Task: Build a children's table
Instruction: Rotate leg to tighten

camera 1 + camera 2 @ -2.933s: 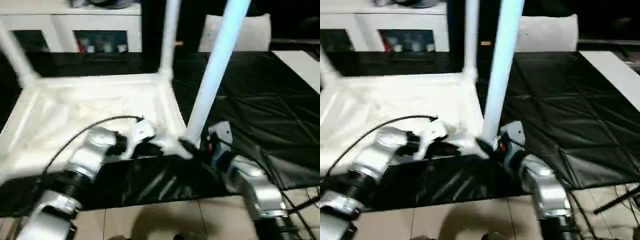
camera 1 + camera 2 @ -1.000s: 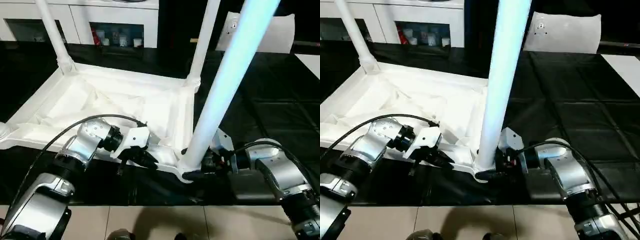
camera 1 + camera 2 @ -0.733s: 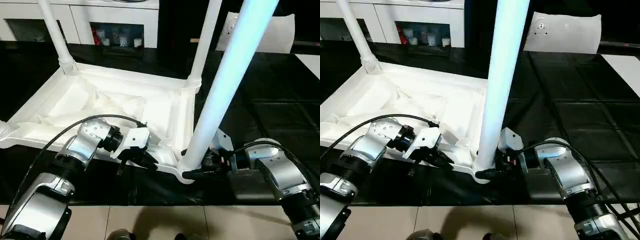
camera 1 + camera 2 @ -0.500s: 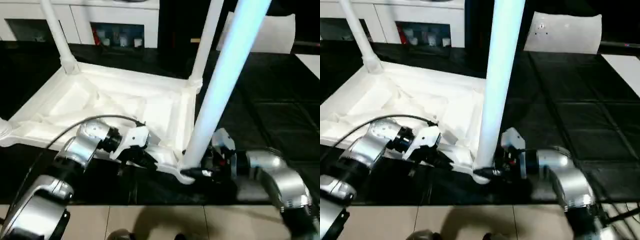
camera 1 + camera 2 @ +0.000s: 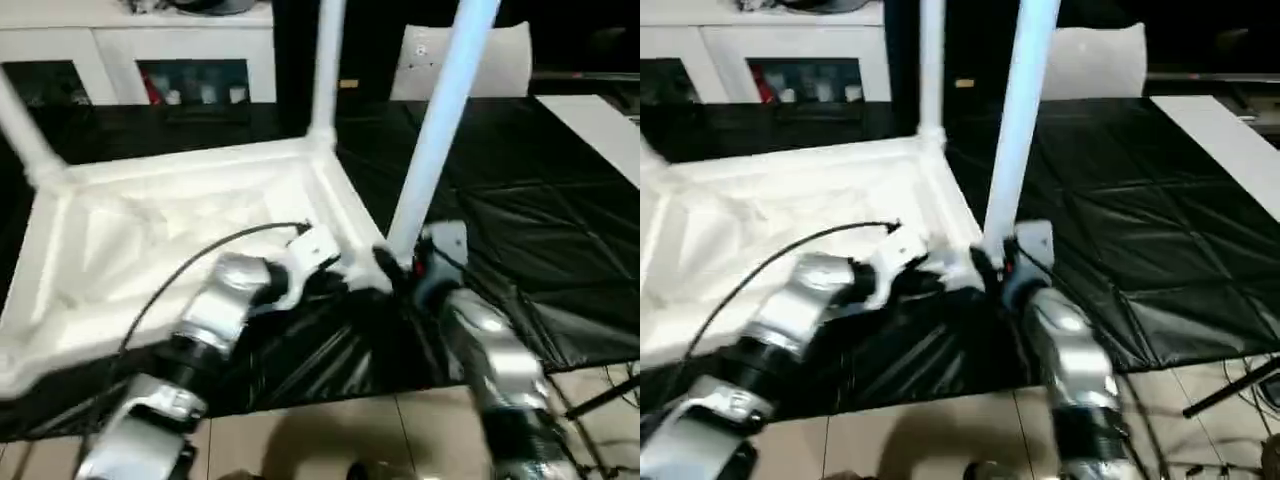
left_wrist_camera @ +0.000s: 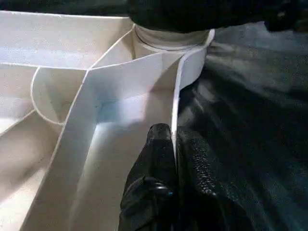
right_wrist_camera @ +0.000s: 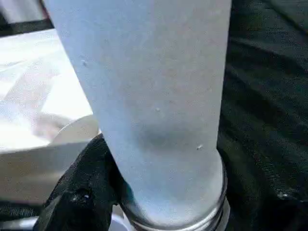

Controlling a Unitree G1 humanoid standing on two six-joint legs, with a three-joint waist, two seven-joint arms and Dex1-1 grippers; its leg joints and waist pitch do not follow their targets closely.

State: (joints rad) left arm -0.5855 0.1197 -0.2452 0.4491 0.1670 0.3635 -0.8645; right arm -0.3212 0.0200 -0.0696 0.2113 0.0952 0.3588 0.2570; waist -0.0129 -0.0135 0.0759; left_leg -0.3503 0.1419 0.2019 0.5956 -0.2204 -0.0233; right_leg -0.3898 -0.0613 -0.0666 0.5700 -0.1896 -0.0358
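Two black-fingered grippers: your left gripper (image 6: 174, 144) pinches the upturned white plastic table's raised rim (image 6: 177, 103); right gripper (image 7: 159, 192), at 3 o'clock, clasps a tapered white leg (image 7: 149, 96).

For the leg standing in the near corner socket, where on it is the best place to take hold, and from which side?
Low on the leg, just above the corner socket, coming in level from the robot's side. The leg stands upright and is widest near its base, so a sideways grip there probably controls it best as it seats. The right gripper already holds it there, while the left gripper pinches the tabletop rim.
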